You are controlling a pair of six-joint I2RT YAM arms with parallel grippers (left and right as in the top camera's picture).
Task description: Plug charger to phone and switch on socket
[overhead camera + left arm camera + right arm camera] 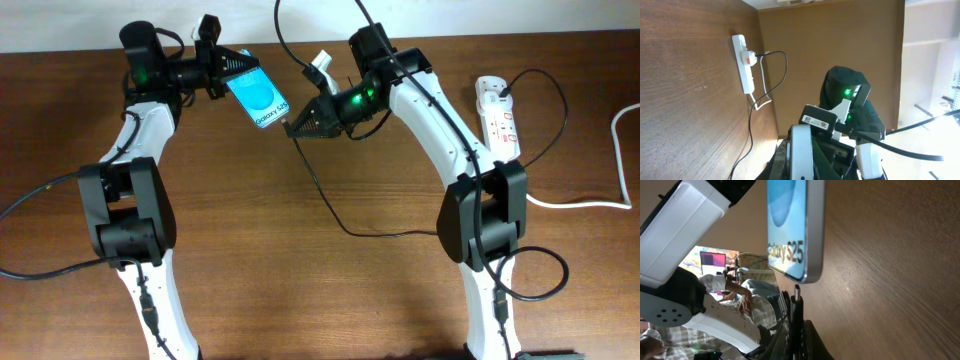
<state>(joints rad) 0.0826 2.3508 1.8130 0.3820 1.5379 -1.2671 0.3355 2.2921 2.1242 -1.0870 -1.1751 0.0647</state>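
Overhead: the phone [258, 98] is clamped in the left gripper [228, 76], the charger [322, 195] tip is pinched tight in the right gripper [298, 124], and the socket [498, 112] is just ahead of those jaws. Left wrist: the phone's edge is squeezed between the jaws. Right wrist: the tip is pointed straight ahead of the jaws at the phone's bottom edge, just short of it, long axes nearly lined up

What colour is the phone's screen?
The phone screen is cyan-blue; overhead view shows it best.
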